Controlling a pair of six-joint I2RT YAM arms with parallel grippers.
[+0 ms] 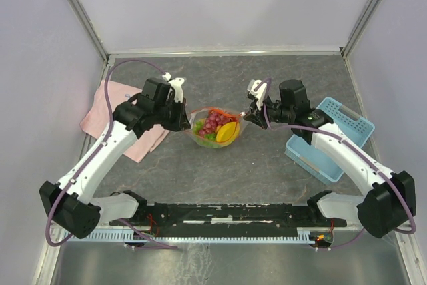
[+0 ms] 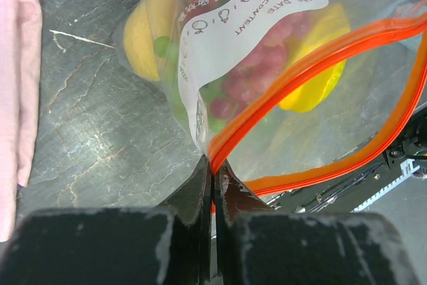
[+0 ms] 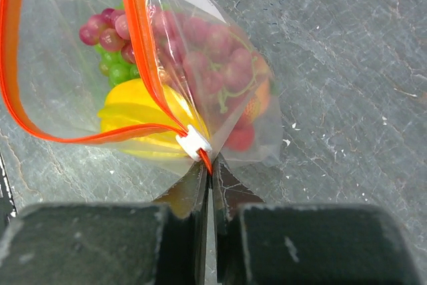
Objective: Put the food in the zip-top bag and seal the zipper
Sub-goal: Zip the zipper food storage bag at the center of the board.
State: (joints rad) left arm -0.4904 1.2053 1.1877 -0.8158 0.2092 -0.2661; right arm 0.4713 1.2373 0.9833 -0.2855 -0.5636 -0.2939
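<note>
The bag, food inside, sits between the arms. Left fingers and right fingers each pinch one end of the gaping zipper, which runs arm to arm, its slider by the right.

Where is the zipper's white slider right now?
Right wrist view: the white slider sits at the zipper end, at the zip-top bag corner pinched by the right gripper, with yellow fruit just behind it.
</note>
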